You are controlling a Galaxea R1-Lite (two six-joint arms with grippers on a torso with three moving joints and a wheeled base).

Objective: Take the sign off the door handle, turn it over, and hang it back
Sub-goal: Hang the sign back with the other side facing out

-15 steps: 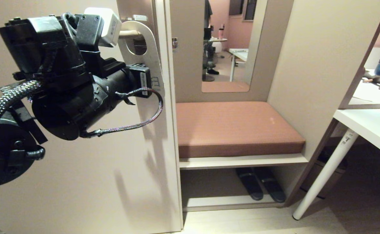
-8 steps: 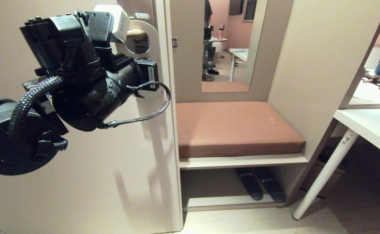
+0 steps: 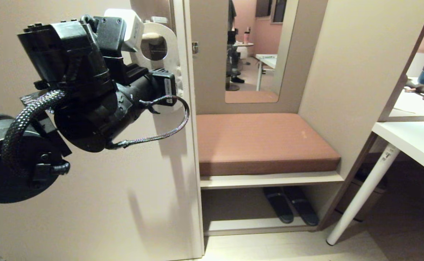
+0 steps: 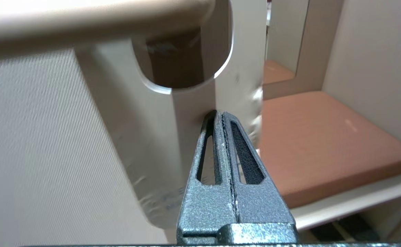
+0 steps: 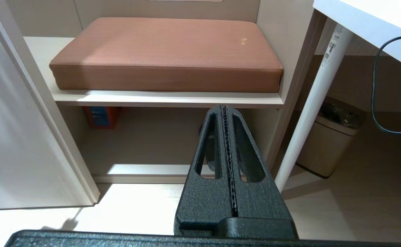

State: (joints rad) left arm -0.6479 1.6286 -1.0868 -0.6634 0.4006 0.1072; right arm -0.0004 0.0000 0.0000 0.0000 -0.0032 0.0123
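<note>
Left gripper (image 4: 222, 115) shut empty against the white sign (image 4: 193, 137) face below its oval hole, steering that hole along the door handle (image 4: 90, 20); right gripper (image 5: 225, 109) closed empty, parked low.

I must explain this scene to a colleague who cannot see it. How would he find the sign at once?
Start at the pale door on the left and go up to its cream door handle. The sign is the flat pale card there, with the shut left claw against it. Its oval hole, ringing the handle, sets it apart.
</note>
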